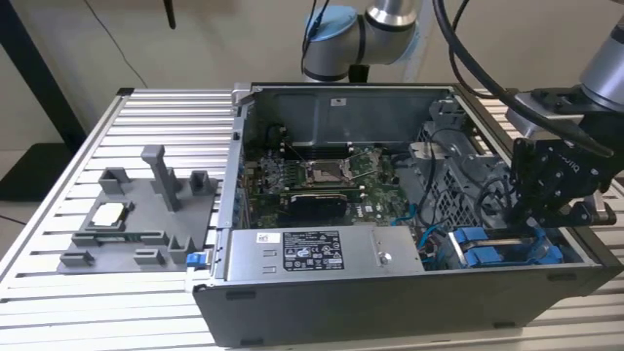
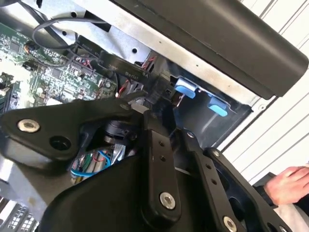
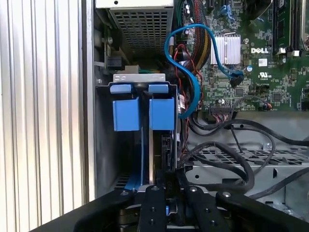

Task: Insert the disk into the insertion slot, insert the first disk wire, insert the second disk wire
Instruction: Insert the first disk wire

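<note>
Aluminium-slatted tabletop carried the open computer case, and the gripper hung at its insertion slot, where the disk stood on edge, though whether the jaws gripped it couldn't be told.

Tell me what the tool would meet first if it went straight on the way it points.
Most likely the blue-framed disk, sitting in the insertion slot directly ahead of the tool. Depth is unclear, so they may already be touching.

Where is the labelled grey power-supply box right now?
The power-supply box sits against the case's near wall, the motherboard behind it and the blue drive carriers to the exterior view's right.
</note>
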